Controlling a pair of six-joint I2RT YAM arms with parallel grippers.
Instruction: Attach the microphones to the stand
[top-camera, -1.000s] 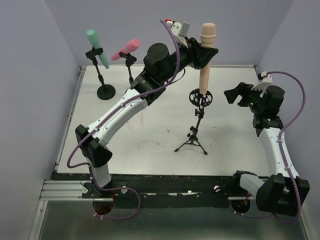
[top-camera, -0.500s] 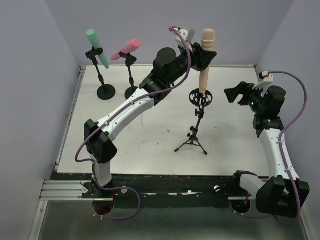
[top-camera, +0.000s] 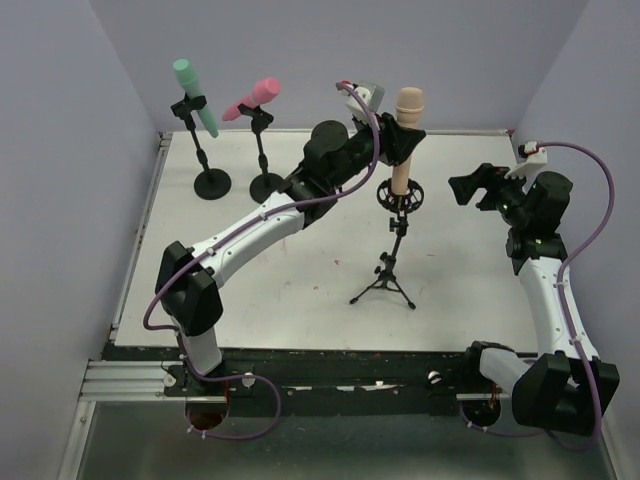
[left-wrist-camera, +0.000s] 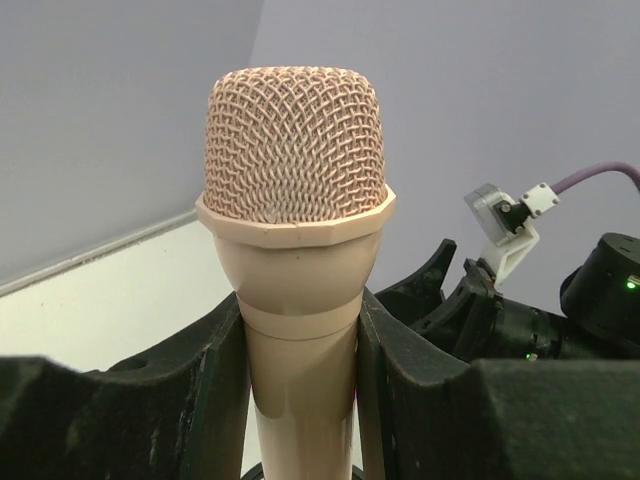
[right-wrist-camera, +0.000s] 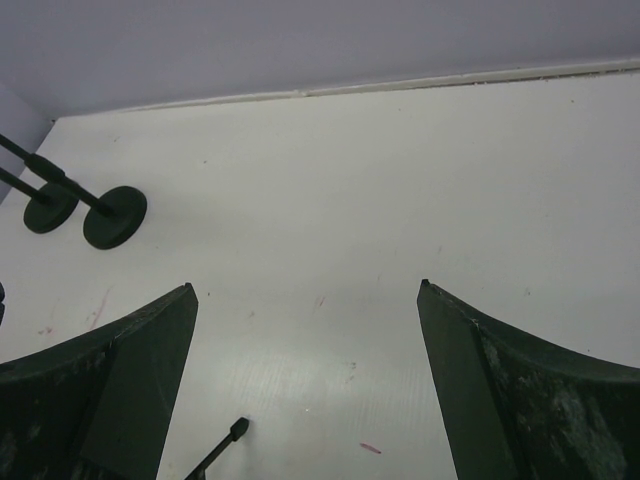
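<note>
3 mics here: the peach mic (top-camera: 407, 128) stands upright with its lower end in the ring of the tripod stand (top-camera: 388, 270) mid-table, pinched just below the head by the left gripper (left-wrist-camera: 300, 395). The teal mic (top-camera: 195, 95) and pink mic (top-camera: 252, 99) sit on round-base stands (top-camera: 212, 183) far left. The right gripper (right-wrist-camera: 305, 330) hangs wide open off right.
</note>
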